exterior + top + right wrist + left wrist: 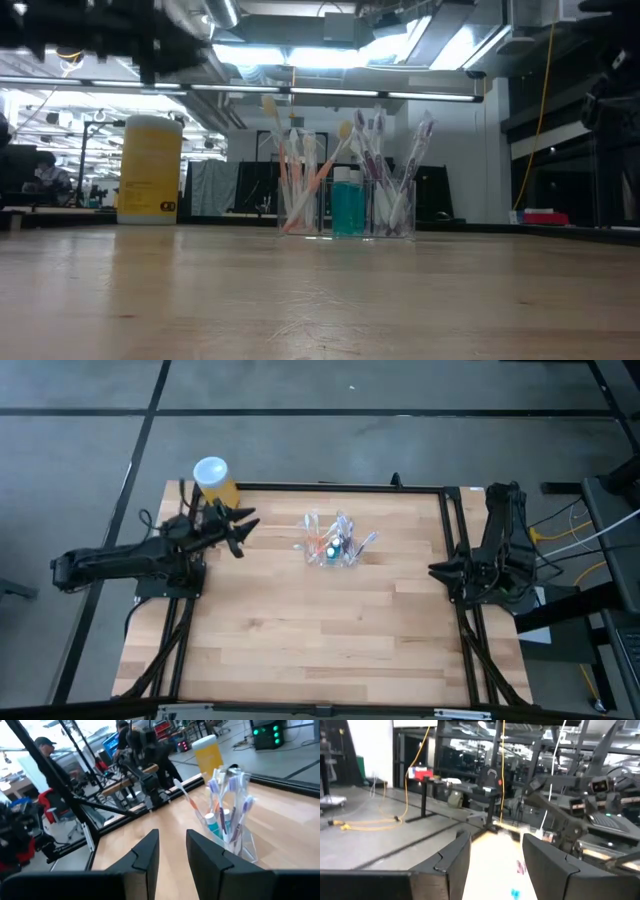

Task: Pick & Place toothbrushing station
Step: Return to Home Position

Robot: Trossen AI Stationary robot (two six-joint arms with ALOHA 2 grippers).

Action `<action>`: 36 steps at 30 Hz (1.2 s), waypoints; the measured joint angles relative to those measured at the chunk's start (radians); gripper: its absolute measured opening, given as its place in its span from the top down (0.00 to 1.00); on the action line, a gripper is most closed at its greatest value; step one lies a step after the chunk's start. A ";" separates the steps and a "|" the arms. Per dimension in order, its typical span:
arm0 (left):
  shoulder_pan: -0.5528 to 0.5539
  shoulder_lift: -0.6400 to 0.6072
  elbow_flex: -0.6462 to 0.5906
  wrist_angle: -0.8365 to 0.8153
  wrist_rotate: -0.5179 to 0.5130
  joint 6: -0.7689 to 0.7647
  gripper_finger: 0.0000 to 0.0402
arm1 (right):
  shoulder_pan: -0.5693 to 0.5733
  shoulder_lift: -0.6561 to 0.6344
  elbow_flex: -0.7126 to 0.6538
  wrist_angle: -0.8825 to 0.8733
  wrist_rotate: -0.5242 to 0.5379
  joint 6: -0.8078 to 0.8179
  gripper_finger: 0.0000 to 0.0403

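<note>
Left tool (pixel 495 841) and right tool (pixel 172 840) stand open, holding nothing.

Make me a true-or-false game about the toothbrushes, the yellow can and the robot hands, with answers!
The toothbrushes stand in the clear holder. True.
The yellow can lies on its side. False: it stands upright.
The left gripper holds a toothbrush. False: it is open and empty.
A teal bottle sits among the brushes. True.
The right gripper touches the holder. False: it waits apart, open.
</note>
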 joint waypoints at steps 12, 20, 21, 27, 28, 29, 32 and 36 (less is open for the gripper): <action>-0.052 0.008 -0.281 0.262 0.080 0.025 0.56 | -0.001 0.031 -0.051 0.038 0.044 -0.003 0.75; -0.140 0.008 -0.302 0.301 0.068 0.166 0.56 | -0.001 0.074 -0.051 0.052 0.092 -0.079 0.75; -0.140 0.008 -0.302 0.294 0.069 0.175 0.56 | -0.001 0.079 -0.051 0.051 0.096 -0.080 0.75; -0.137 -0.055 -0.302 0.221 0.125 0.168 0.56 | -0.001 0.126 -0.051 0.054 0.100 -0.067 0.75; -0.137 -0.072 -0.302 0.204 0.129 0.159 0.56 | -0.001 0.133 -0.051 0.054 0.103 -0.061 0.75; -0.137 -0.089 -0.302 0.190 0.131 0.149 0.56 | -0.001 0.140 -0.051 0.055 0.104 -0.052 0.75; -0.144 -0.154 -0.302 0.175 0.143 0.138 0.56 | -0.001 0.155 -0.051 0.055 0.106 -0.031 0.75; -0.162 -0.244 -0.302 0.092 0.103 0.135 0.56 | -0.001 0.170 -0.051 0.055 0.106 0.004 0.75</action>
